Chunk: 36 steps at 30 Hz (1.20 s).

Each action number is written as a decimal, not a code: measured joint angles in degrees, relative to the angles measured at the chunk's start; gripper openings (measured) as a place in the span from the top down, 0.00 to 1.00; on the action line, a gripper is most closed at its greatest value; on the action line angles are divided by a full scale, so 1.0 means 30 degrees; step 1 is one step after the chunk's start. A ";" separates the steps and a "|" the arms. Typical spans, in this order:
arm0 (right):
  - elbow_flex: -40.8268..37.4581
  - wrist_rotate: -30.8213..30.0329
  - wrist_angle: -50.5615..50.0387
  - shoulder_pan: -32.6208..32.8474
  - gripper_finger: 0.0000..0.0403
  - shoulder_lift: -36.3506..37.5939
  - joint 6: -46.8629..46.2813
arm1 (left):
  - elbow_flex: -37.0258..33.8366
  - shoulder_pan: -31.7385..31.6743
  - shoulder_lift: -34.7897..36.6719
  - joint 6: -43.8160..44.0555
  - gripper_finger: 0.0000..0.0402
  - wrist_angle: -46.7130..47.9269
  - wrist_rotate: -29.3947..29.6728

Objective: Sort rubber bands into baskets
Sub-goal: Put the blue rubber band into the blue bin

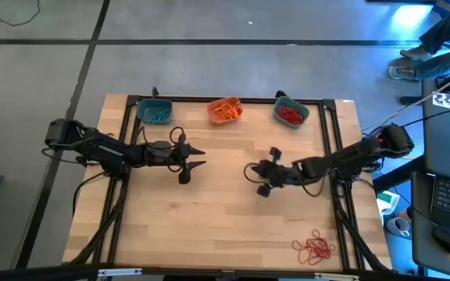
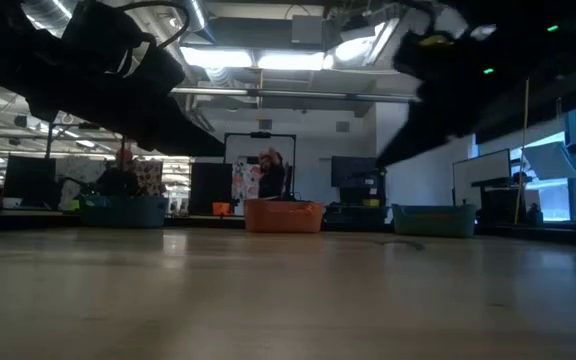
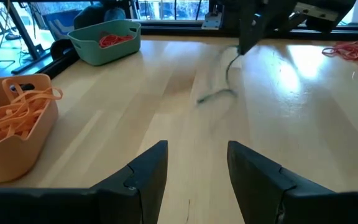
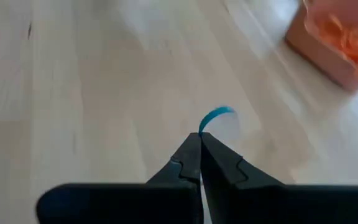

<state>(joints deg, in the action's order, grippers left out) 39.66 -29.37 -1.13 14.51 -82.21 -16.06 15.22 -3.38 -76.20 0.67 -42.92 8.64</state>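
1. A teal band [image 4: 217, 116], pinched in the closed right claw [image 4: 200, 144], is shown by both wrist views; it seems thin.
2. The left claw [image 3: 194, 163] is held part open over the bench [image 1: 209, 211].
3. No writing can be read.
4. Orange bands fill the orange basket [image 1: 225, 110]; red bands lie in one teal basket [image 1: 291, 113] and loose [image 1: 314, 248] near the bench's front edge.
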 joint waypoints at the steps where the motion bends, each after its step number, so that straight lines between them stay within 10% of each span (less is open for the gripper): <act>1: 0.0000 0.0297 0.0915 -0.0388 0.97 -0.0316 0.0684 | 0.0000 0.0000 -0.0001 -0.0082 0.59 0.0001 0.0000; 19: 0.0125 0.5171 1.2063 -0.3274 0.95 -0.6672 0.3097 | 0.0000 0.0000 0.0000 -0.0219 0.59 0.0127 0.0000; 36: 0.2993 0.5436 0.7718 -0.3201 0.42 -0.7181 0.2939 | 0.0000 0.0000 0.0000 0.0187 0.59 0.0176 -0.0172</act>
<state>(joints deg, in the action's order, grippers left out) 48.64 -13.07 22.03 4.91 -103.75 -7.24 15.22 -3.38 -76.20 1.23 -42.39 8.13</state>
